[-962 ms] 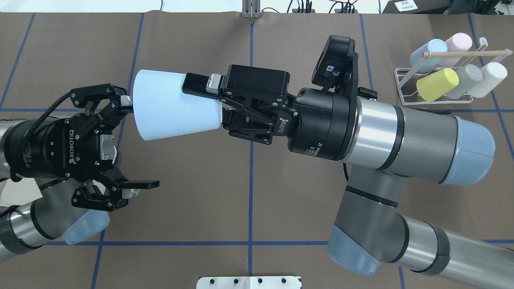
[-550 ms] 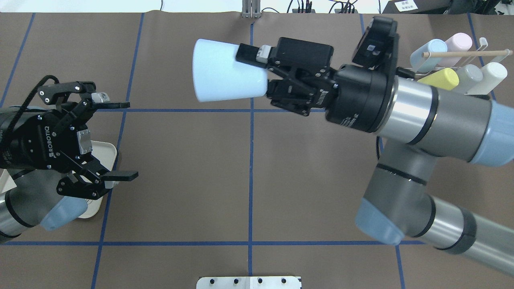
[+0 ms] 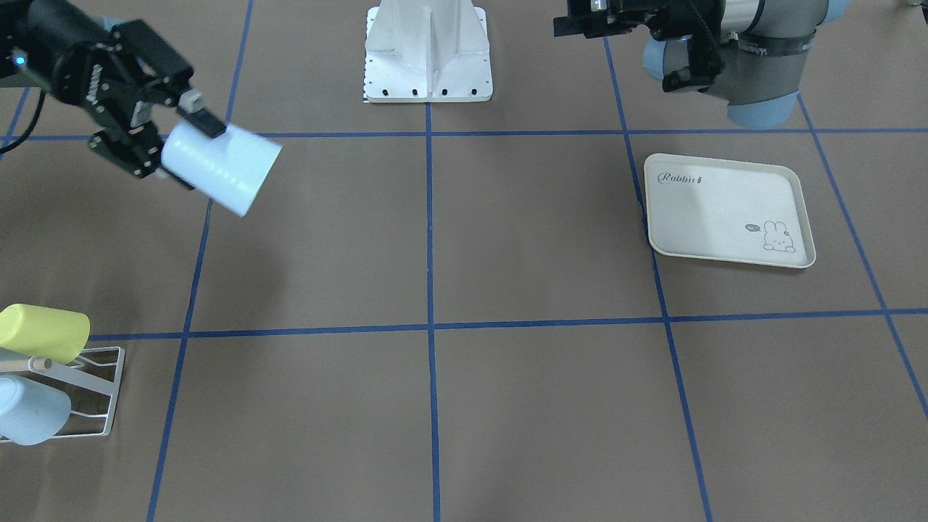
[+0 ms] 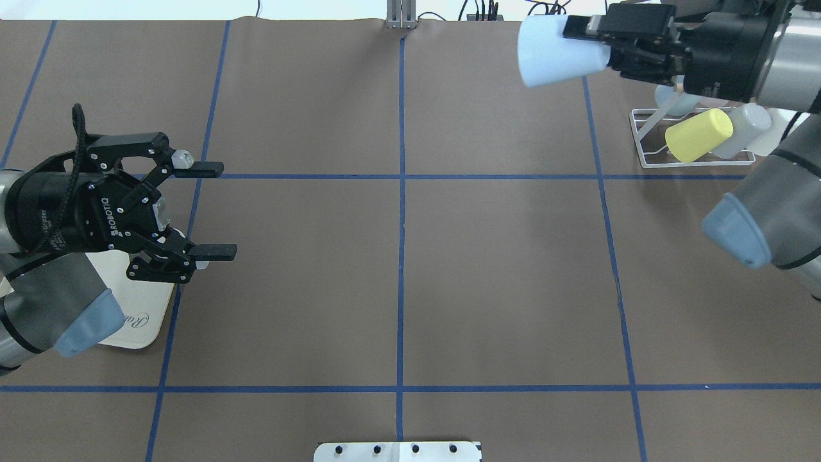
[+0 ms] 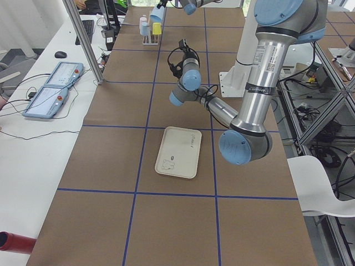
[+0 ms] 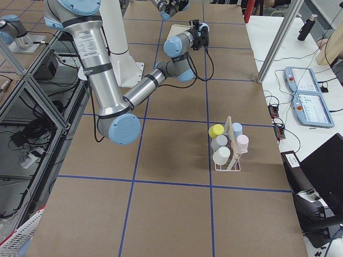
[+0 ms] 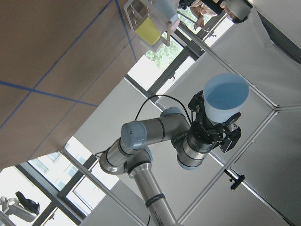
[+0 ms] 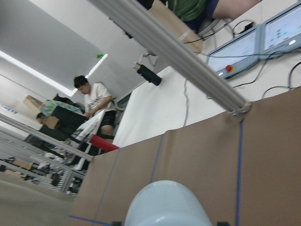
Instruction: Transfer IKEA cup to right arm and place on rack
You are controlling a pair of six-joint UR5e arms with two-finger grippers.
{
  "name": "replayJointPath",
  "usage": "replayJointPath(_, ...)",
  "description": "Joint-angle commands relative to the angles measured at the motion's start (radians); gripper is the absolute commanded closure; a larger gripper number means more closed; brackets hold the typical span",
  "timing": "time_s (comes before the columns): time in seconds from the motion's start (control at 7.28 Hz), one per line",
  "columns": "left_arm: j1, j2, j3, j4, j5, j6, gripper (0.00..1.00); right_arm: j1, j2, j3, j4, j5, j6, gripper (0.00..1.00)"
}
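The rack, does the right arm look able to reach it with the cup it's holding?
Probably yes: the right gripper holds the blue cup aloft, still well short of the rack, nothing between them. The yellow cup and others already there may crowd it.

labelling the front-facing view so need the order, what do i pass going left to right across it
yellow plastic cup on the white wire rack -> pale blue tapered plastic cup held in the right gripper -> white metal base plate -> cream rabbit-print tray
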Motion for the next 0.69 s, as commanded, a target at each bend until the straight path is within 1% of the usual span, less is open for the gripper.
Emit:
replayJointPath(0.0,-0.002,0.015,0.071,0.028,0.004,0.155,0.00,0.149,-0.029,-0.021,-0.282,0.056,-0.279,0.95)
replayJointPath(0.14,-0.026,0.017,0.101,0.068,0.001,0.251,0.00,0.215,-0.031,-0.022,-0.438,0.073,-0.467,0.95)
replayJointPath(0.27,-0.065,0.026,0.104,0.146,-0.009,0.357,0.00,0.255,-0.030,-0.022,-0.610,0.081,-0.660,0.95)
replayJointPath(0.41,-0.092,0.028,0.105,0.233,-0.038,0.487,0.00,0.286,-0.030,-0.027,-0.745,0.081,-0.816,0.95)
replayJointPath(0.55,-0.132,0.041,0.107,0.321,-0.055,0.619,0.00,0.344,-0.026,-0.077,-0.809,0.101,-0.892,0.97)
